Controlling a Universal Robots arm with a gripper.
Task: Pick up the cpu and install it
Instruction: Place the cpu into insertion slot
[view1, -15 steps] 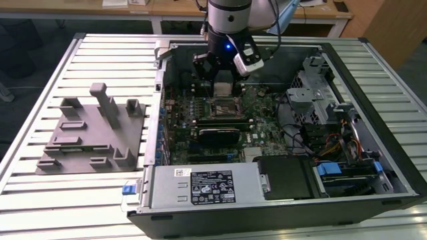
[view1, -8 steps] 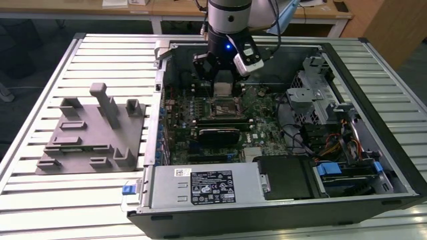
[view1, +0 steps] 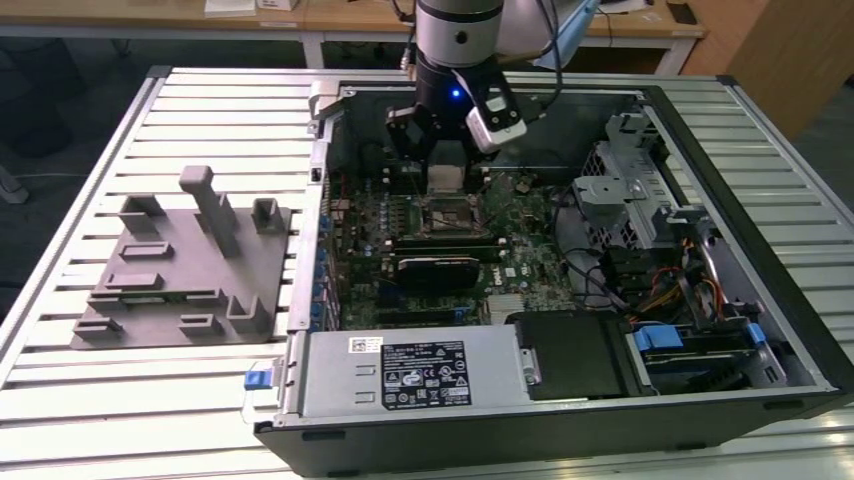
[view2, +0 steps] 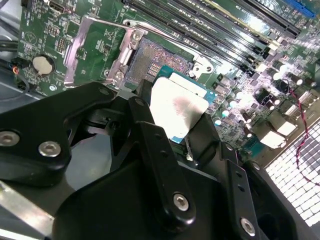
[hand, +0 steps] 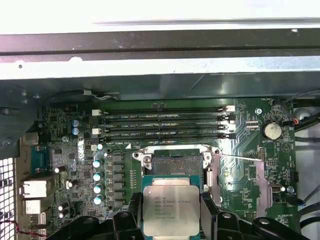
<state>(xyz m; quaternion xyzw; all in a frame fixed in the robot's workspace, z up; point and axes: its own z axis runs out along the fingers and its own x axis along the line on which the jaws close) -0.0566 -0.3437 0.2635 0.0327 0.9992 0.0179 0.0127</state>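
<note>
My gripper (view1: 446, 178) hangs inside the open computer case, shut on the cpu (view1: 445, 179), a flat silvery square chip with a greenish rim. In both wrist views the cpu (hand: 171, 204) (view2: 176, 108) sits between black fingers (view2: 150, 145), held a little above the motherboard. The open cpu socket (hand: 176, 166) (view2: 155, 62) lies just beyond the chip, its metal load plate (view2: 95, 47) swung open to one side. In the exterior view the socket (view1: 449, 214) is directly below the gripper.
The grey fixture board (view1: 187, 265) with upright blocks lies on the slatted table at the exterior view's left. Memory slots (hand: 165, 125) run beside the socket. A drive cage (view1: 641, 190), cables (view1: 667, 290) and power supply (view1: 414, 372) crowd the case.
</note>
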